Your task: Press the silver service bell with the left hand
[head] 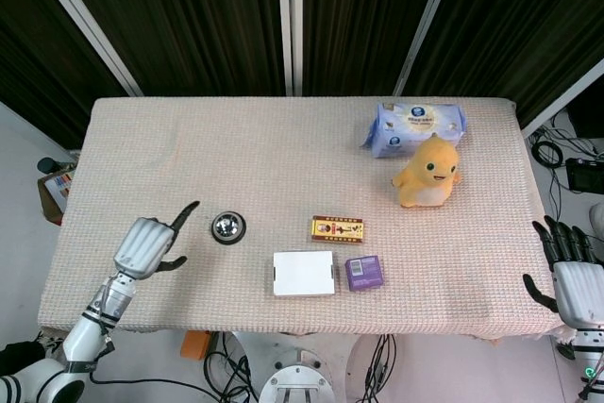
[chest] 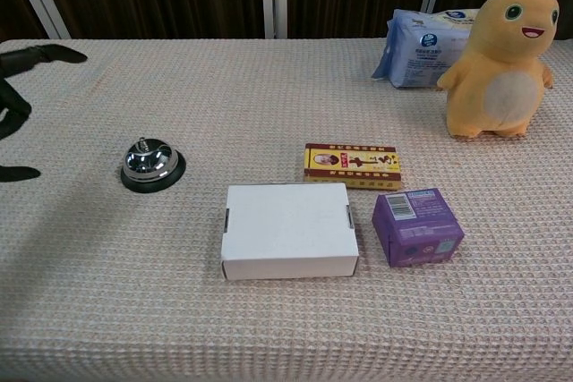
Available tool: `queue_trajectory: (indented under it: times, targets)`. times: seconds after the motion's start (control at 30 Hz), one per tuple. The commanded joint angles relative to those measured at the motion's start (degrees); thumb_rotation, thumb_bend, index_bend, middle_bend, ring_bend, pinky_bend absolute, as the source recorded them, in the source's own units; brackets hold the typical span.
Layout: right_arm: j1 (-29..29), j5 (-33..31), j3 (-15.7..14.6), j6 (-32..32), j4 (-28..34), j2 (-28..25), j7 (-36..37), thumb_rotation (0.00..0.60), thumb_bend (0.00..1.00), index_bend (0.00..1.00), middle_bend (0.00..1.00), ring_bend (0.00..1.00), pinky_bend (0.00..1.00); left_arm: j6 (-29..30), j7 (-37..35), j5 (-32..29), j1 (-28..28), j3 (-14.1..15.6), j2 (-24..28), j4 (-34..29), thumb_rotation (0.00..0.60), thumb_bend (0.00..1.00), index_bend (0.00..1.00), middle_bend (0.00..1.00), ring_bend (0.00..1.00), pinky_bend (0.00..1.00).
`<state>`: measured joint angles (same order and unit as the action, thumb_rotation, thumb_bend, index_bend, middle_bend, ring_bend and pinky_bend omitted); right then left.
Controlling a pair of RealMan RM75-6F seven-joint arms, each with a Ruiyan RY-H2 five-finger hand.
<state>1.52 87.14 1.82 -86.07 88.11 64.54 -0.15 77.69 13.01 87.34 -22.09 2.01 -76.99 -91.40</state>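
Note:
The silver service bell (head: pixel 227 227) on its black base stands on the cloth at the front left, also in the chest view as the bell (chest: pixel 149 164). My left hand (head: pixel 146 246) hovers to the left of it, apart from it, with one finger stretched toward the bell and nothing held. Only dark fingertips (chest: pixel 40 54) of that hand show at the chest view's left edge. My right hand (head: pixel 573 276) stays beyond the table's right front corner, fingers spread and empty.
A white box (head: pixel 304 273), a purple box (head: pixel 363 272) and a red-and-yellow flat box (head: pixel 337 228) lie right of the bell. A yellow plush toy (head: pixel 428 173) and a pack of wipes (head: pixel 415 128) sit at the back right.

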Motion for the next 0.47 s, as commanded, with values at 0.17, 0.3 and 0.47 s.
queue_trajectory:
  times: [0.17, 0.3, 0.47]
  targets:
    - [-0.2, 1.0, -0.7, -0.1, -0.6, -0.2, -0.1, 0.6, 0.21, 0.0, 0.0, 0.0, 0.0, 15.8, -0.6, 0.6, 15.2, 4.1, 7.5, 0.9, 0.303, 0.03, 0.07, 0.07, 0.07, 0.2]
    - [-0.5, 1.5, -1.0, -0.5, 0.0, 0.2, -0.9, 0.6, 0.2, 0.0, 0.0, 0.0, 0.0, 16.9, -5.3, 2.8, 16.6, 4.8, 8.5, 1.7, 0.147, 0.0, 0.08, 0.04, 0.06, 0.17]
    - [-0.6, 1.7, -0.8, -1.1, 0.4, 0.7, -1.7, 0.6, 0.2, 0.0, 0.0, 0.0, 0.0, 15.9, -7.8, 4.6, 16.4, 4.7, 9.9, 2.1, 0.111, 0.0, 0.08, 0.04, 0.06, 0.16]
